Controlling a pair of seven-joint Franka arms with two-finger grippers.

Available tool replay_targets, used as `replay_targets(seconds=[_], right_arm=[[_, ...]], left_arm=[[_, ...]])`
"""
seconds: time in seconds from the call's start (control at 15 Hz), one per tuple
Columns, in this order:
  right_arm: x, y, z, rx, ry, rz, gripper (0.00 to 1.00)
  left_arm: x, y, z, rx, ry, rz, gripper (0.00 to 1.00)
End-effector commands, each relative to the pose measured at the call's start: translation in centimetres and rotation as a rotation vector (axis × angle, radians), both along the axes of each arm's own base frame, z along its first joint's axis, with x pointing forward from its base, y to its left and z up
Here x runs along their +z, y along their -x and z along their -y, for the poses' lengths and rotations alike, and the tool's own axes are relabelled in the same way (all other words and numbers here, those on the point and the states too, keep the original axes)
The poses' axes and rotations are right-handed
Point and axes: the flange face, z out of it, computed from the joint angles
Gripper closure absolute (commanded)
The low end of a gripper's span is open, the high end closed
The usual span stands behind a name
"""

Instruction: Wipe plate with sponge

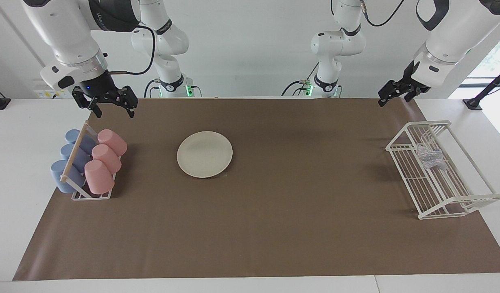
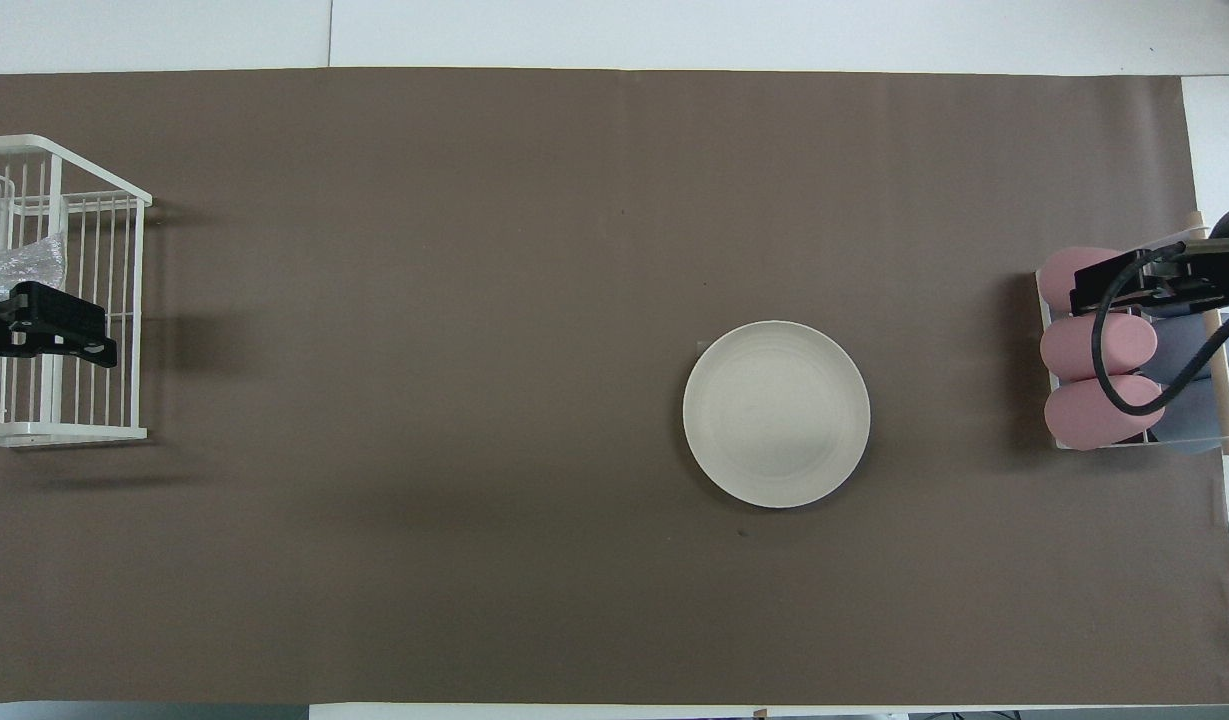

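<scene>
sponge (image 1: 429, 157) in wire rack (image 1: 408, 184); plate (image 1: 204, 154) on mat, untouched.

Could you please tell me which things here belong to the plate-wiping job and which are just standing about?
Needed:
plate
sponge, lying in the wire rack

Standing about:
pink cups
blue cups
cup holder
brown mat

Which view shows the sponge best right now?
The facing view: the sponge lies unobstructed in the white wire rack. In the overhead view it sits at the frame's edge, the left gripper overlapping it.
</scene>
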Motion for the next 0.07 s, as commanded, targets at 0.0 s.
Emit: replay_targets(seconds=[0.0], right_arm=[[-0.03, 0.44, 0.01, -0.019, -0.004, -0.001, 0.00]], left_arm=[[0.27, -0.14, -0.26, -0.009, 0.016, 0.014, 0.00]])
